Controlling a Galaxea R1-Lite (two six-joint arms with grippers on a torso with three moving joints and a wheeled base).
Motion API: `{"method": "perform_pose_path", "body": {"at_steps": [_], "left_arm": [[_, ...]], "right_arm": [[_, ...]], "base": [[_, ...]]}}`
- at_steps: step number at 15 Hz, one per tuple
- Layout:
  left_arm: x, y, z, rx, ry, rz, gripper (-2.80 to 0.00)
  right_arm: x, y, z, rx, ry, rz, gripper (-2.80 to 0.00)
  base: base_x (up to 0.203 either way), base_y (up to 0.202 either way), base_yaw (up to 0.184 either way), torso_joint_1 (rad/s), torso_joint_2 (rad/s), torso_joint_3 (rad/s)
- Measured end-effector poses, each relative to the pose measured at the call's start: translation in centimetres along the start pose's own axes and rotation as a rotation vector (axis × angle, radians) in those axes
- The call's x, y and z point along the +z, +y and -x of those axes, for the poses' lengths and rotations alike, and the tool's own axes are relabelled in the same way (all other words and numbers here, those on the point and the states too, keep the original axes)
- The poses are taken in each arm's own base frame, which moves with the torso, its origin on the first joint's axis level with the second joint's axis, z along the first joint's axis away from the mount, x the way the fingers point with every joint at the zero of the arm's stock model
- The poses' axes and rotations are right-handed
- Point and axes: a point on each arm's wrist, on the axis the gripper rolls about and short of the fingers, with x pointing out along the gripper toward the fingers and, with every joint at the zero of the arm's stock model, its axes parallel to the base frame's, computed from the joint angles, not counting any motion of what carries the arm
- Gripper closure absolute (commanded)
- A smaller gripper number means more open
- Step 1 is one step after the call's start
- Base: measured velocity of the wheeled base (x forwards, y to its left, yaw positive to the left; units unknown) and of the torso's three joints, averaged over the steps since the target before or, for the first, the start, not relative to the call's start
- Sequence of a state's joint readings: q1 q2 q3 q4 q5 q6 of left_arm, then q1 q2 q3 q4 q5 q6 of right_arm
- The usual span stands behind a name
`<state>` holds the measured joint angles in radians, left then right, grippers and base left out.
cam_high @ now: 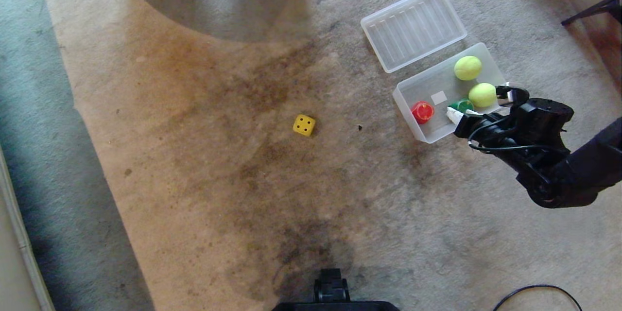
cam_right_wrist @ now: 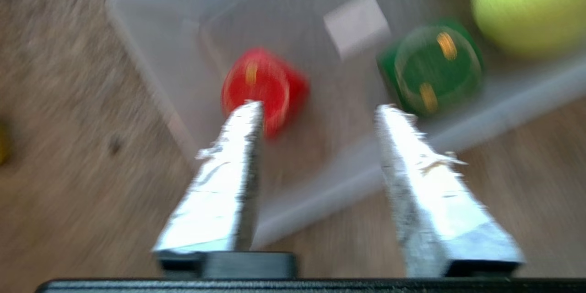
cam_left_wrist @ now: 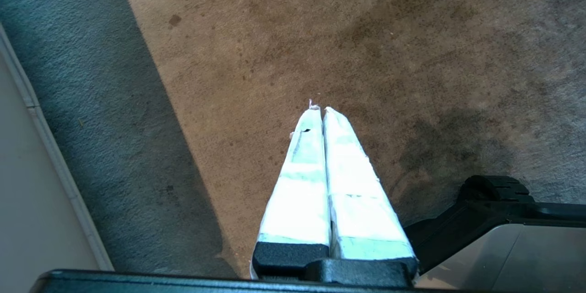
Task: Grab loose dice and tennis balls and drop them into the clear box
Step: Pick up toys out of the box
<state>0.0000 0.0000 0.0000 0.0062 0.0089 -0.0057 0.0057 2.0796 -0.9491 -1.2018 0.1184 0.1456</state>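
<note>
Black, bulky right arm [cam_high: 559, 155] trailing a looped black cable [cam_high: 491, 138]; both grippers' tapered fingers [cam_left_wrist: 320, 178] wrapped in white tape on black mounts.

Inside the clear box [cam_high: 407, 102] sit two tennis balls [cam_high: 468, 68] and two dice [cam_high: 422, 112], just ahead of the right gripper [cam_high: 478, 102]; the lid [cam_high: 413, 27] lies beyond, another die [cam_high: 304, 125] far to its left.

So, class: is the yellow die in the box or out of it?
Out. The yellow die lies alone on the carpet, well left of the box.
</note>
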Motion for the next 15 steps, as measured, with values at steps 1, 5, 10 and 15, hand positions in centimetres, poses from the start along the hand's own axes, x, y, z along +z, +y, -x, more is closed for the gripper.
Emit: {"method": "perform_pose_path", "body": {"at_steps": [1, 5, 10, 15], "left_arm": [[0.0, 0.0, 0.0, 0.0, 0.0, 0.0, 0.0], [0.0, 0.0, 0.0, 0.0, 0.0, 0.0, 0.0], [0.0, 0.0, 0.0, 0.0, 0.0, 0.0, 0.0], [0.0, 0.0, 0.0, 0.0, 0.0, 0.0, 0.0]], "right_arm": [[1.0, 0.3, 1.7, -0.002, 0.029, -0.012, 0.0], [5.2, 2.3, 12.9, -0.008, 0.161, 0.023, 0.0], [5.3, 4.1, 28.1, -0.017, 0.316, 0.066, 0.0], [0.2, 4.8, 39.2, -0.021, 0.273, 0.136, 0.0]], "base": [[0.0, 0.0, 0.0, 0.0, 0.0, 0.0], [0.0, 0.0, 0.0, 0.0, 0.0, 0.0], [0.0, 0.0, 0.0, 0.0, 0.0, 0.0], [0.0, 0.0, 0.0, 0.0, 0.0, 0.0]]}}
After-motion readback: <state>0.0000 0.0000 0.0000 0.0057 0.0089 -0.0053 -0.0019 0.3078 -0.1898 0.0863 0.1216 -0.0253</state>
